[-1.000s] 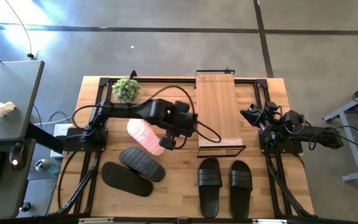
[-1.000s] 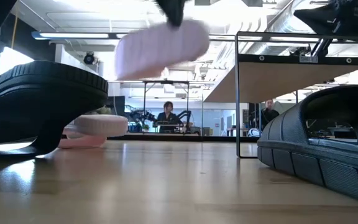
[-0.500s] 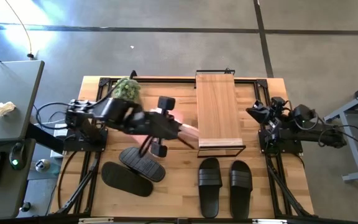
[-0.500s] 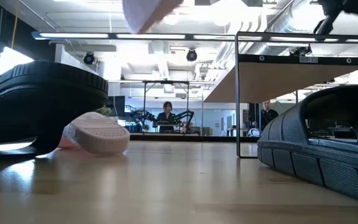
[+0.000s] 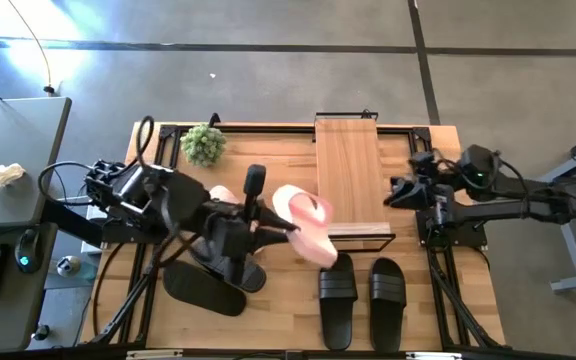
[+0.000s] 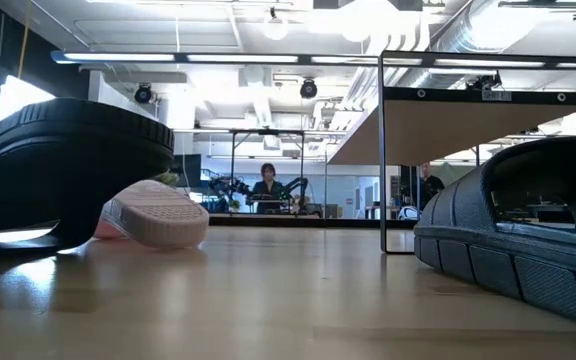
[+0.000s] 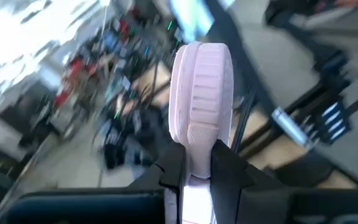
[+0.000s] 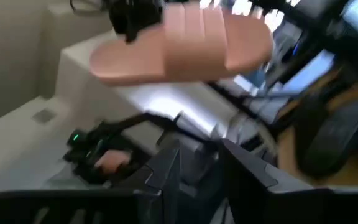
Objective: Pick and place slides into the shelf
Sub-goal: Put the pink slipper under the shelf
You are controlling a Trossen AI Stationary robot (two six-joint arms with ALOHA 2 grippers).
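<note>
Left gripper [image 5: 286,229] jaws clenched on pink slide [image 5: 305,223], now swung from table centre to shelf [image 5: 347,172] front; still held high. Right gripper [image 5: 398,191] jaws: partly open, empty.

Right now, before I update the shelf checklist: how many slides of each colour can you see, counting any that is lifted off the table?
Pink slides: 2
Black slides: 4
Total: 6
</note>
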